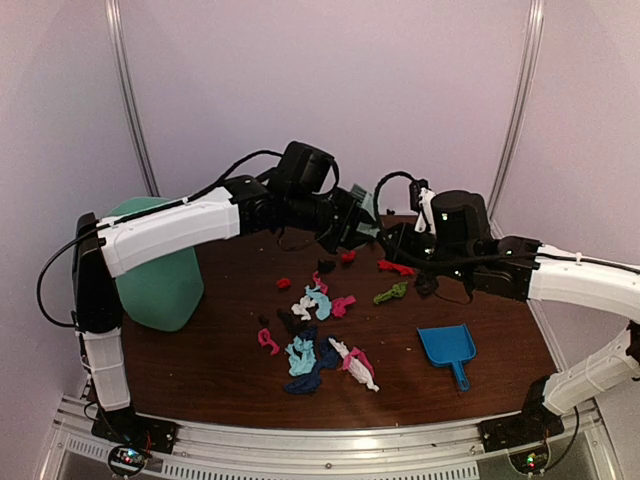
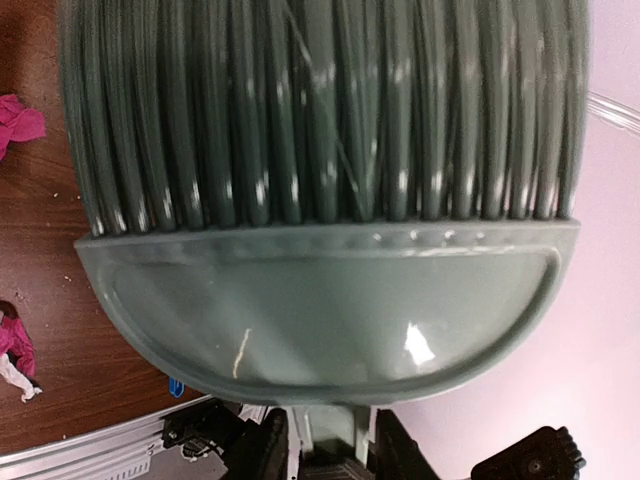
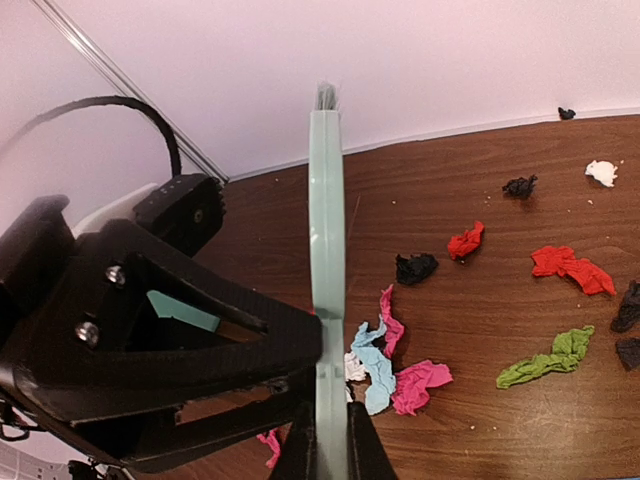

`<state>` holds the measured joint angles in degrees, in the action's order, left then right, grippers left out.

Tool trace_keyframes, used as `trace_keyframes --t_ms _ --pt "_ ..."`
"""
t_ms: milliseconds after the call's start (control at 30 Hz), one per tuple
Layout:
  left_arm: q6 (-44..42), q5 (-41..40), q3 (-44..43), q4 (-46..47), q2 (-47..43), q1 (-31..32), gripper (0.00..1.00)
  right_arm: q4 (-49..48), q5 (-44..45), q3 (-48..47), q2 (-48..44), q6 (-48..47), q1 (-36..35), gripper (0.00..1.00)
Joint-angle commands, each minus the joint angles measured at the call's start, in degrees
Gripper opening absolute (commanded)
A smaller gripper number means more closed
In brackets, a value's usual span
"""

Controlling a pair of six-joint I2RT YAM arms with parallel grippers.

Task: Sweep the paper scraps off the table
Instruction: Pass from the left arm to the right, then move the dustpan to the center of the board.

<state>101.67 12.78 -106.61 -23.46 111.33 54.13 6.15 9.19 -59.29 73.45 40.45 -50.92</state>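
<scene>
Between my two grippers, above the far middle of the table (image 1: 220,350), the pale green brush (image 1: 368,208) is held off the wood. My right gripper (image 3: 325,462) is fully closed on it, the fingers pinching its flat sides, so I see it edge-on with the bristles at the far end. My left gripper (image 2: 325,450) has the brush's handle running in between its fingers, and the broad back and dark bristles fill that camera's view. Whether those fingers clamp the handle or stand loose around it I cannot tell.

The paper scraps (image 1: 318,300) lie on the table below both grippers and on their near side, in red, pink, cyan, white, green and black. The blue dustpan (image 1: 445,347) lies flat nearer my bases than the right gripper, just beside the scraps. The mint-green bin (image 1: 155,280) stands off to the left of the left gripper.
</scene>
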Motion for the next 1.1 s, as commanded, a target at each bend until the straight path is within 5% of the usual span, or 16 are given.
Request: trace_keyframes --t_ms 0,267,667,1067 --pt "-2.84 1.95 1.07 2.79 -1.74 0.62 0.47 6.98 3.76 0.75 -3.8 1.66 1.0 0.0" --pt "-12.88 1.59 6.72 -1.74 -5.13 0.54 0.67 30.43 11.91 -0.17 -11.37 9.27 0.99 0.0" --pt "-33.35 4.95 3.48 -10.27 4.12 5.68 0.56 71.88 22.36 -6.42 -15.01 27.25 1.06 0.0" --pt "-37.11 14.65 -5.32 -10.24 15.42 8.33 0.5 72.71 18.96 3.3 -13.69 27.67 1.65 0.0"
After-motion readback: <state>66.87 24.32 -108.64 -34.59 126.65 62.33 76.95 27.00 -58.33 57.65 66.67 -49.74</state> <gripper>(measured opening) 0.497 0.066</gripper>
